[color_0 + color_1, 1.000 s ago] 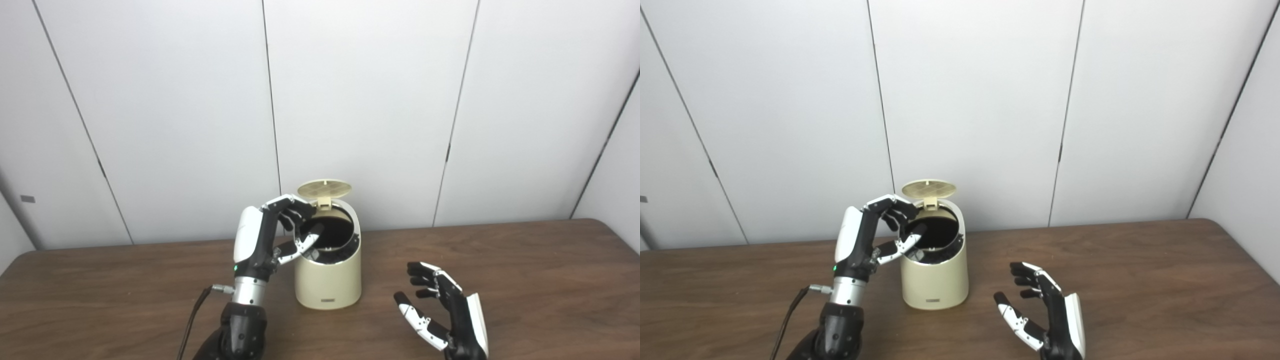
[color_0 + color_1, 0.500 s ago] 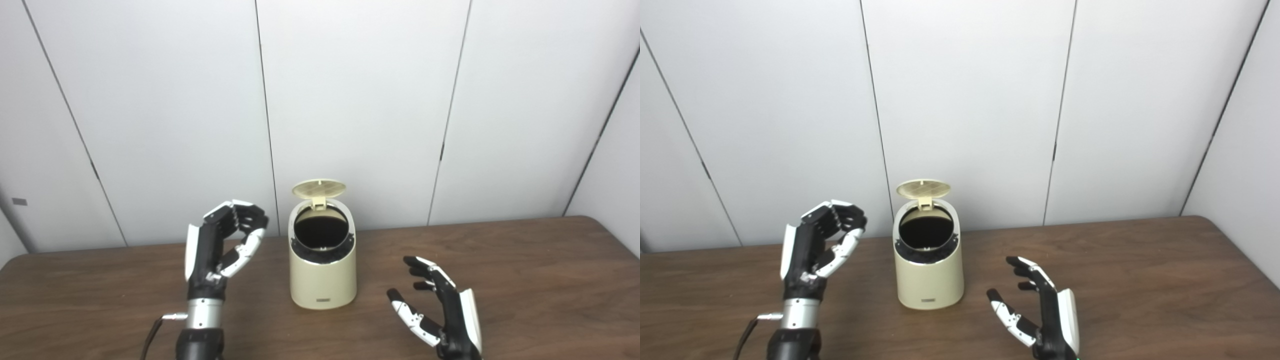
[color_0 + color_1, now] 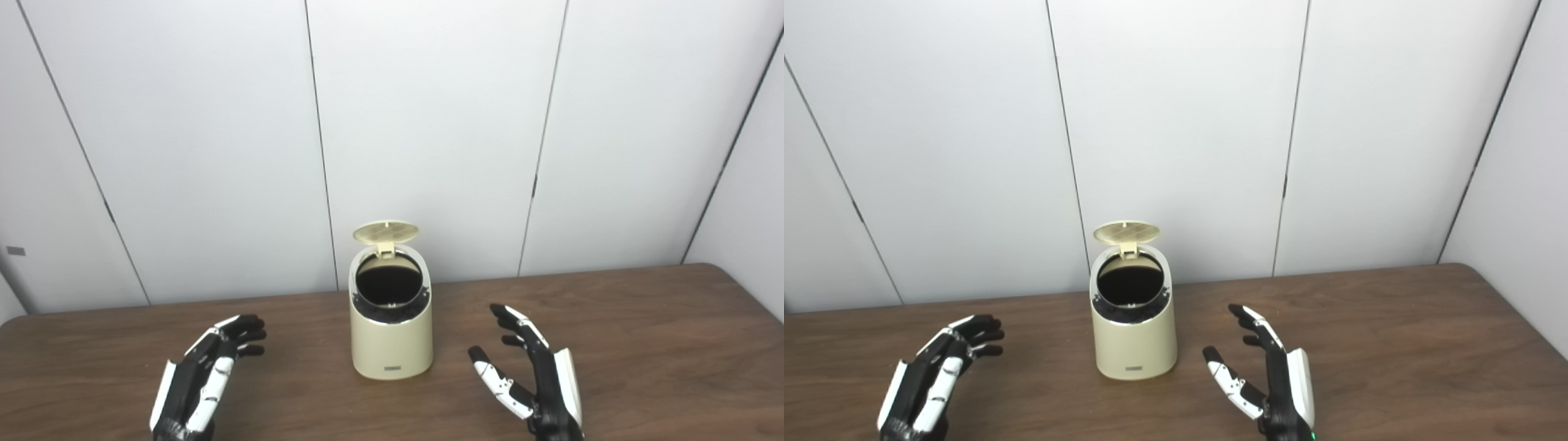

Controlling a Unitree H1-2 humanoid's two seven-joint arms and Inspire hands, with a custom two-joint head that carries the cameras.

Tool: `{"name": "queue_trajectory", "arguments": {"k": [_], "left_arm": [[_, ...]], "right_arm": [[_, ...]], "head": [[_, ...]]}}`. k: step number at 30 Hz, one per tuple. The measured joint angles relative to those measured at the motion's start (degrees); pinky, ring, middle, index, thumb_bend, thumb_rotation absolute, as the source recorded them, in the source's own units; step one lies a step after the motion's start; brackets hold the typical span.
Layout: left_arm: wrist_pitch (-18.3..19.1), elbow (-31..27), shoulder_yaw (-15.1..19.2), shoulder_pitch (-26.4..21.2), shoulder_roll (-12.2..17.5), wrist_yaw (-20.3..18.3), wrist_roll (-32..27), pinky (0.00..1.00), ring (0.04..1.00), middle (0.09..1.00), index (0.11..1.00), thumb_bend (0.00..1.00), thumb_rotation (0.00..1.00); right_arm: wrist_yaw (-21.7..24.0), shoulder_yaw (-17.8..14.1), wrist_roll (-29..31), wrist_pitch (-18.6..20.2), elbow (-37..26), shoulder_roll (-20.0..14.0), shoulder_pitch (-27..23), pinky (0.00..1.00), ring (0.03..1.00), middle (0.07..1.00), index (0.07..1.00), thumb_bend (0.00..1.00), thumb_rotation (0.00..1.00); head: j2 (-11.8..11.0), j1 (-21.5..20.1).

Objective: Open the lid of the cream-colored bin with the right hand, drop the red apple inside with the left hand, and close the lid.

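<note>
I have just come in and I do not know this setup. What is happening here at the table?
A humanoid robot works with a small cream-colored plastic bin on a brown wooden table. Its round hinged lid stands open, and no apple is visible; the dark inside can be seen. The left hand and right hand are both open and empty, on either side of the bin, not touching it. Closing the lid remains.

The bin stands on the table, near the wall behind it. Its lid stands up at the back. L hand lies left of the bin, R hand right, both apart from it.
</note>
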Motion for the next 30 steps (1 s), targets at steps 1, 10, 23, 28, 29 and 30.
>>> {"name": "queue_trajectory", "arguments": {"k": [1,10,23,28,29,30], "left_arm": [[-0.1,0.4,0.8,-0.3,-0.5,-0.6,-0.2,0.68,0.751,0.768,0.76,0.33,0.58],[-0.1,4.3,3.8,-2.9,-2.5,-2.5,0.1,0.72,0.768,0.778,0.764,0.26,0.38],[0.3,5.1,4.9,-3.4,-4.5,-1.5,3.4,0.76,0.797,0.797,0.783,0.24,0.52],[0.8,4.7,4.6,-3.5,-5.7,0.0,4.6,0.75,0.792,0.796,0.787,0.23,0.47],[0.9,4.7,4.6,-3.4,-5.8,0.2,4.8,0.74,0.79,0.796,0.787,0.23,0.45],[1.1,4.6,4.6,-3.4,-5.8,0.3,4.8,0.74,0.787,0.796,0.787,0.22,0.44]], "right_arm": [[0.0,0.0,0.2,-0.2,0.1,0.0,-0.1,0.7,0.787,0.792,0.781,0.25,0.48],[0.3,-0.2,0.6,-1.5,-0.9,-0.6,0.3,0.75,0.825,0.838,0.831,0.29,0.5],[14.7,0.2,-5.0,6.7,-19.6,-10.3,-2.4,0.96,0.993,0.999,0.998,0.77,0.93],[23.9,0.8,-9.8,14.8,-27.8,-12.1,-11.6,0.94,1.0,0.998,1.0,0.85,0.91],[26.3,1.1,-11.1,17.1,-29.0,-12.1,-13.4,0.94,1.0,0.999,1.0,0.85,0.9],[28.2,1.3,-12.1,19.2,-29.9,-12.2,-14.9,0.94,1.0,1.0,1.0,0.85,0.87]], "head": [[0.1,-0.1],[0.7,0.0],[0.8,0.5],[0.8,0.8],[0.8,0.8],[0.8,0.9]]}}
